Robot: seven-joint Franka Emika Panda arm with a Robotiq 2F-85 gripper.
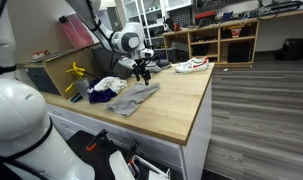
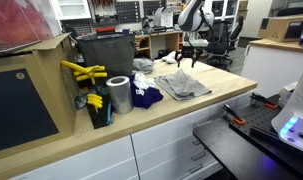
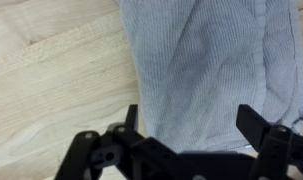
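Black claw (image 3: pixel 191 128), spread wide and gripping nothing, hangs over the grey cloth (image 3: pixel 206 60), which lies rumpled on the wooden worktop (image 3: pixel 51 80), a dark blue cloth (image 2: pixel 146 97) just beside it. Coming straight down onto a raised fold looks the surest grip. Its height above the fabric is roughly a hand's width; the cloth's upper edge is cut off in the wrist view.

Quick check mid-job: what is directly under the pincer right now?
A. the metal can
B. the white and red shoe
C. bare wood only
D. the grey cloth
D: in the wrist view the grey cloth fills the gap between the spread fingers of the open pincer, and the wooden counter shows only off to one side.
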